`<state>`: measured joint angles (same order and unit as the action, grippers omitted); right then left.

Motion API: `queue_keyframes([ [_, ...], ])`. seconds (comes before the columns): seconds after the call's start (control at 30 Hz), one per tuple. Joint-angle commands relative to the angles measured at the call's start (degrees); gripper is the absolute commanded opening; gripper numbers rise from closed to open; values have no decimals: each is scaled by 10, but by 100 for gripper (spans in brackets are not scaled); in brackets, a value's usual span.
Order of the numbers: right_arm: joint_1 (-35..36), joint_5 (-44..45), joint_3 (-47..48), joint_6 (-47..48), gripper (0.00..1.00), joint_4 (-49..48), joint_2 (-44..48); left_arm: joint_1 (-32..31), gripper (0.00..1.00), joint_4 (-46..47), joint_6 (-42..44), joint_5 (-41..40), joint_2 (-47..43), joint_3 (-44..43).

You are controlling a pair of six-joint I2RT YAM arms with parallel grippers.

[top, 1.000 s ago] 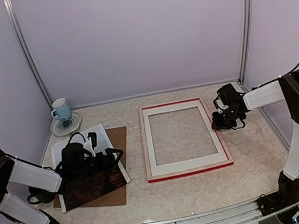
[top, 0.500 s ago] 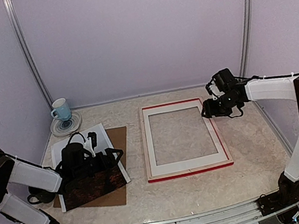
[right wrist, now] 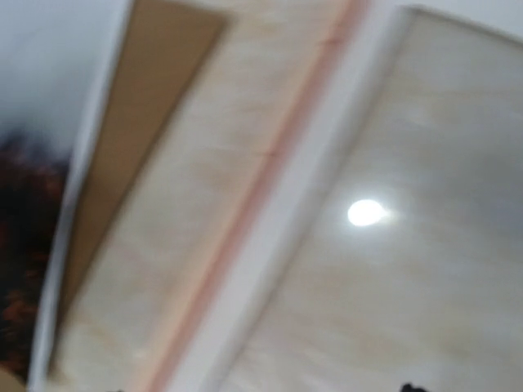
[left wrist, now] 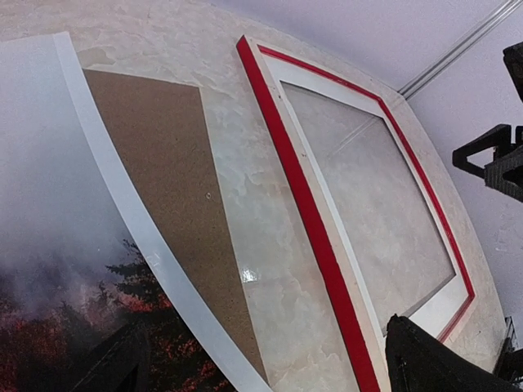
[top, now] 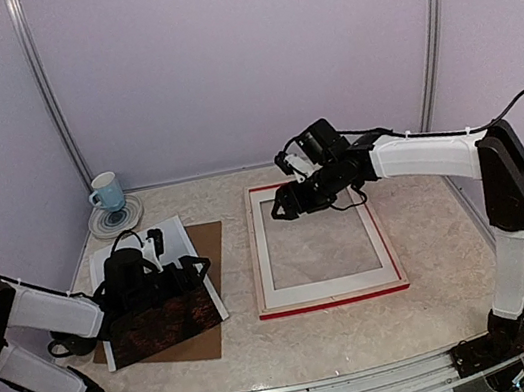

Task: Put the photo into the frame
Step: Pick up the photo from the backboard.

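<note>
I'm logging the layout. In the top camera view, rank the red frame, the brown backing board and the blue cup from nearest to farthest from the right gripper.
From the right gripper:
1. frame, right below it, mid-table.
2. brown backing board, left of the frame.
3. blue cup, far left corner.

A blue cup [top: 107, 192] stands upright on a patterned saucer [top: 116, 220] in the table's [top: 437, 267] far left corner. Nearer, on the left side, a brown board [top: 212, 243] lies flat and mostly covered, with only its right edge and near corner showing.
</note>
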<state>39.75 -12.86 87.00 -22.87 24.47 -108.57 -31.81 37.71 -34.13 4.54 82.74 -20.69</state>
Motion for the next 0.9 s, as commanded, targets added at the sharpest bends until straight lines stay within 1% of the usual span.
queue_keyframes([
  [0.0, 51, -48, 66, -14, 72, 21, -65, 1, 99, -47, 18, -39, -55, 0],
  [0.2, 99, -88, 154, -30, 72, 25, -149, 2, 99, -110, 20, -88, -117, 2],
  [0.5, 140, -129, 265, -43, 72, 55, -256, 2, 99, -154, -2, -142, -175, 29],
  [0.7, 148, -144, 284, -51, 72, 72, -289, 3, 99, -176, -3, -157, -198, 29],
  [0.87, 151, -187, 282, -52, 71, 76, -303, 2, 99, -170, -6, -155, -197, 29],
])
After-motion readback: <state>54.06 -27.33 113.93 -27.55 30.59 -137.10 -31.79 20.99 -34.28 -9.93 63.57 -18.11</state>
